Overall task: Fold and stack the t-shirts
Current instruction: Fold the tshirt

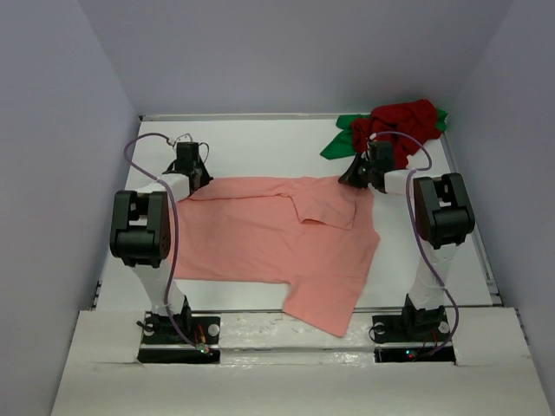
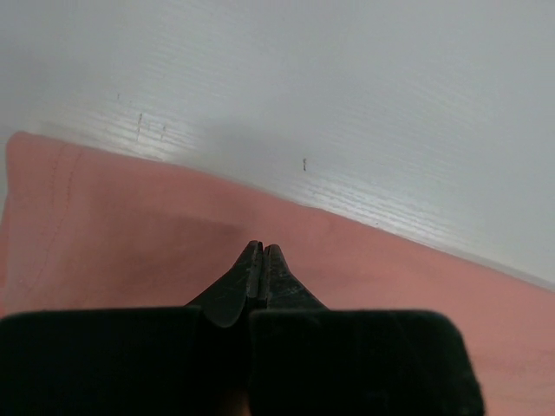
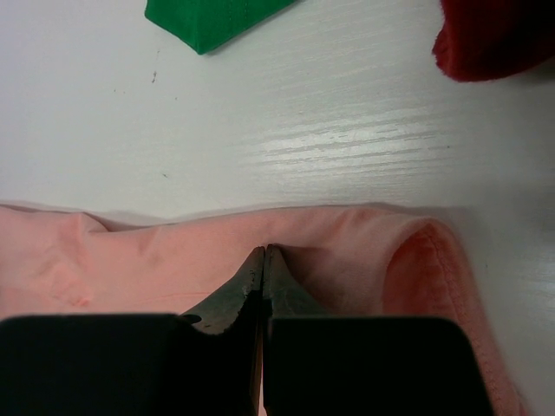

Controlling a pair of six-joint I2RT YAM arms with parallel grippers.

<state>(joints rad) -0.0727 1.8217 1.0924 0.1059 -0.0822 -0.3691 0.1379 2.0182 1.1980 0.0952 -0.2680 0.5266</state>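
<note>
- The salmon-pink t-shirt (image 1: 260, 238) lies spread flat across the middle of the white table (image 1: 260, 143), one sleeve trailing toward 5 o'clock.
- The left gripper (image 2: 262, 249) is at the shirt's 10 o'clock corner, jaws pressed together, tips down on the pink cloth.
- The right gripper (image 3: 264, 251) is at the shirt's 2 o'clock edge beside a sleeve opening, jaws likewise closed; whether either pinches cloth is unclear.
- The dark red t-shirt (image 1: 403, 121) sits bunched on the bright green t-shirt (image 1: 336, 146) at the table's 1 o'clock corner.

White arms (image 1: 163, 290), black joint housings (image 1: 139, 227) (purple cables (image 1: 128, 156) trailing), black tapered claws (image 2: 262, 251).
</note>
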